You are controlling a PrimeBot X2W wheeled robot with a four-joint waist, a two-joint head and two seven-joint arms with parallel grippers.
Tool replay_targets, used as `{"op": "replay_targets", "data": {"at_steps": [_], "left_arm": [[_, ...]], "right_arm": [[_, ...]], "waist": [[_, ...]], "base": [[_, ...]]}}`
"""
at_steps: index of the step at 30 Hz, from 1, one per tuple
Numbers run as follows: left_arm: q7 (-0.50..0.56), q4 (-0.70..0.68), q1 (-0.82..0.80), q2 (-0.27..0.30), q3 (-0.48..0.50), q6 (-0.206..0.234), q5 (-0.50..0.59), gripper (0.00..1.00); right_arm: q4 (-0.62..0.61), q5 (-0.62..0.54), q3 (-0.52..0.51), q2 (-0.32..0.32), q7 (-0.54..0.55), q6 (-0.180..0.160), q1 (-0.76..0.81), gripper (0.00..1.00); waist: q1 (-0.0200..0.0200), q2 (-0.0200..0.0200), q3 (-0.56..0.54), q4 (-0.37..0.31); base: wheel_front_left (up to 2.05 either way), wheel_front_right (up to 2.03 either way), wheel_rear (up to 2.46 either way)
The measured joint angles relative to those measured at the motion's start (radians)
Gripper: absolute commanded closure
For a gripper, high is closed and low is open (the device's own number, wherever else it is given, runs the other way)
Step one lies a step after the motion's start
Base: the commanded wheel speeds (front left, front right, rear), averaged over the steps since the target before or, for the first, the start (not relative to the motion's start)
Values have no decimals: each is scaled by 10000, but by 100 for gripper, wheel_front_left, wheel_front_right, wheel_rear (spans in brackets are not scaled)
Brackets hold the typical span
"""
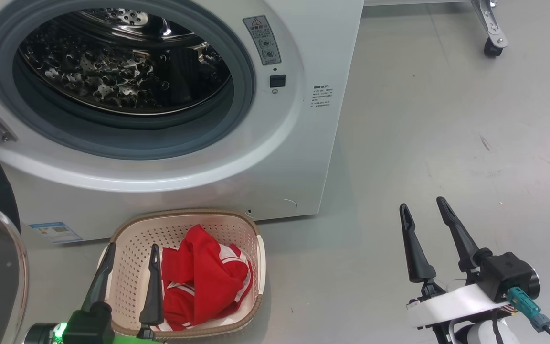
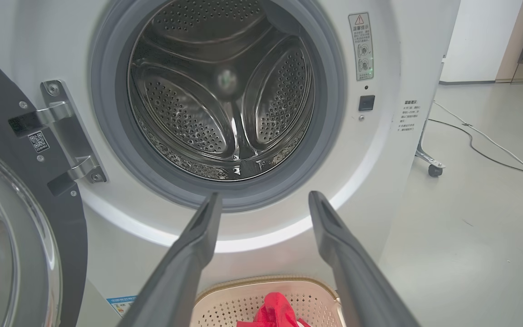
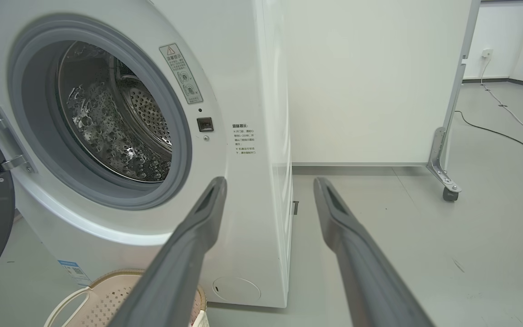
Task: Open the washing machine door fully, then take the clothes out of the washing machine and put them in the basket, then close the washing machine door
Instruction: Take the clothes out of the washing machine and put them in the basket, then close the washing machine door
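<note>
Door step done: the washing machine door [image 2: 16, 204] stands swung wide at the left. The drum [image 1: 122, 62] of the washing machine [image 1: 275, 157] looks empty as far as we can see into it. The clothes [image 1: 198, 277], red with white stripes, lie bunched in the basket [image 1: 184, 213], which sits on the floor just in front of the machine. We judge unloading complete and only closing the door left. The left gripper [image 1: 132, 246] hovers over the basket, jaws spread and holding nothing. The right gripper [image 1: 422, 203] is over the floor well to the right, jaws also spread.

Head looks down, wrists forward; all share the washing machine [image 1: 299, 157].
</note>
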Motion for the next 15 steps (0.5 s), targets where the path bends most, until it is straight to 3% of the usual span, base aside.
{"op": "replay_targets", "data": {"at_steps": [15], "left_arm": [[2,-199,150,2,-46,102,81,0]], "right_arm": [[0,0,17,2,0,0,19,0]], "waist": [[0,0,-149,-47]], "base": [[-23,23,0]]}}
